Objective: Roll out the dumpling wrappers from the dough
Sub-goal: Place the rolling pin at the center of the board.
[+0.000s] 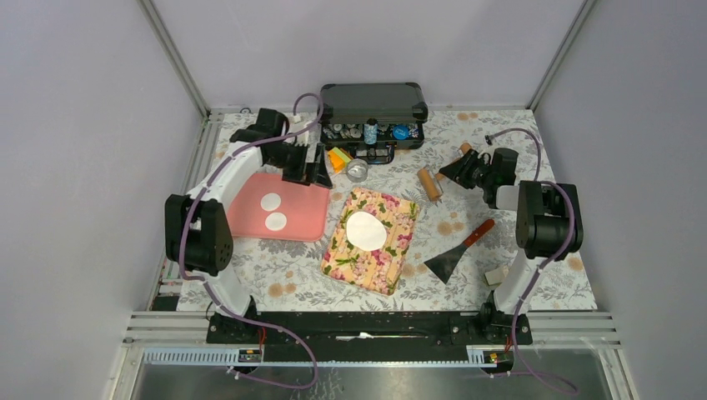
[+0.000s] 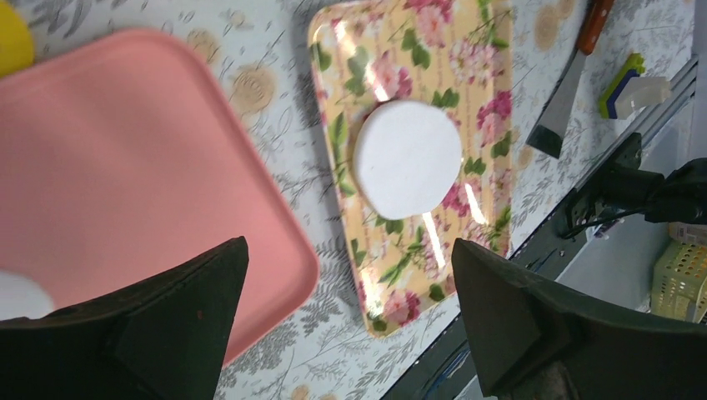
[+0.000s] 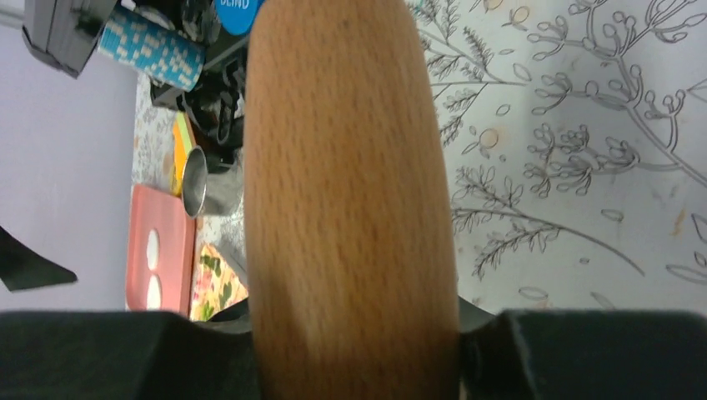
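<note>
Wrappers (image 1: 276, 221): two small ones lie on pink tray (image 1: 304, 212); larger disc (image 1: 367, 231) sits on floral board (image 1: 367, 267). Left jaws spread wide, empty, over tray's far corner. Right jaws clamp wooden rolling pin (image 3: 350, 208).

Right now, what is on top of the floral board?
One flat white dumpling wrapper lies near the middle of the floral board; nothing else is on it. Whatever lies beneath the wrapper is covered.
</note>
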